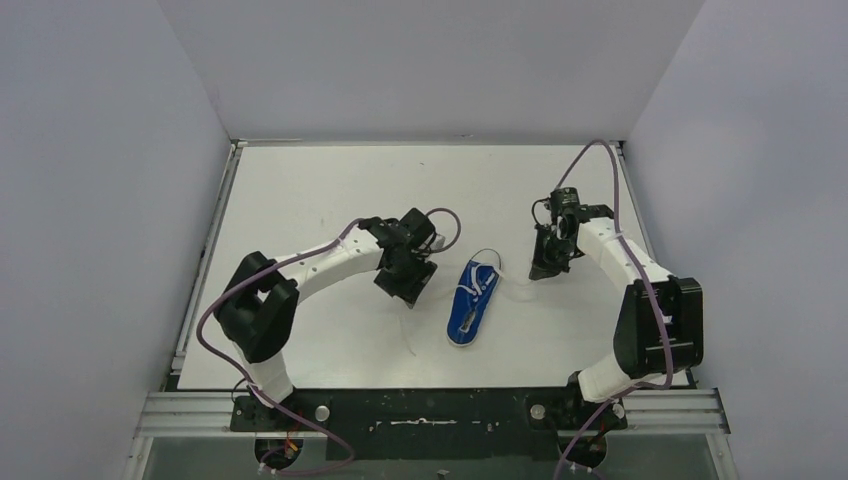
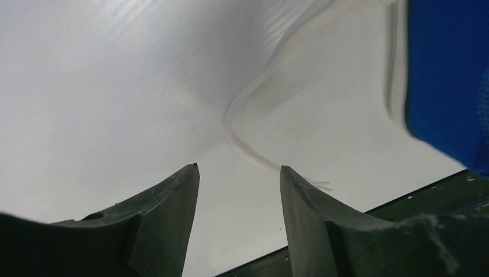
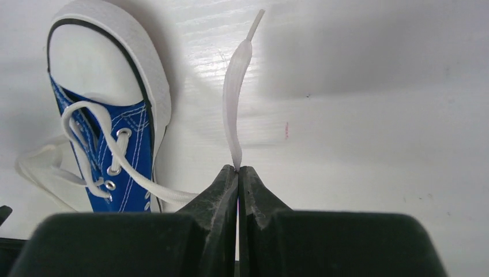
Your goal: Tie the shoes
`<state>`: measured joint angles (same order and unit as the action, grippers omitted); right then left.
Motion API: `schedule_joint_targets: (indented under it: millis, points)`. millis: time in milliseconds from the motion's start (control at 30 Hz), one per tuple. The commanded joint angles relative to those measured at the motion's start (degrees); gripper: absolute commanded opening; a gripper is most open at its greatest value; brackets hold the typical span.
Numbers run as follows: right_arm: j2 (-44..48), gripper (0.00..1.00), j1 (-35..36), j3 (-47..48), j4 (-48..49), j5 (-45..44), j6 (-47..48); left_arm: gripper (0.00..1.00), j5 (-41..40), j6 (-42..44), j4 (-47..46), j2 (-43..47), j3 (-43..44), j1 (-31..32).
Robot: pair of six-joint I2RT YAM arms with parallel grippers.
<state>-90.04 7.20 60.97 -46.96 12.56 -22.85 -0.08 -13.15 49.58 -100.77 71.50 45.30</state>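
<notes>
On the white table (image 1: 300, 200), roughly midway between the two arms, a small blue shoe (image 1: 472, 305) is set on its sole, with its white toe cap (image 3: 98, 57) turned toward the far side and its heel toward the near edge. Just left of it, the left gripper (image 2: 239, 170) is held low over the table with its fingers spread well apart — nothing is caught between them. Beyond those fingertips a thin white lace (image 2: 242, 109) is seen curving loosely across the bare surface, and the blue side of the shoe is cut off at the right edge of that wrist view. A little farther back, on the right of the shoe, the right gripper (image 3: 238, 168) is pressed fully closed on a second lace (image 3: 233, 86) — the flat strand is pinched at the fingertips, and its free end with the stiff tip is carried on past them. Another strand is led from the eyelets toward the same closed fingers.
</notes>
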Motion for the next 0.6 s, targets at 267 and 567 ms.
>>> schedule_joint_targets:
  millis: [267, 567]
  points:
    - [7.63, 0.0, -1.83, 3.89, -7.54, -1.05, 2.37, 0.48, 19.84, 14.91, -20.05, -9.57, 11.32, 2.4]
    - [9.53, 0.0, -4.3, 4.34, -9.52, 0.05, 2.49, 0.34, 21.26, 15.44, -29.7, -12.39, 6.57, 2.25]
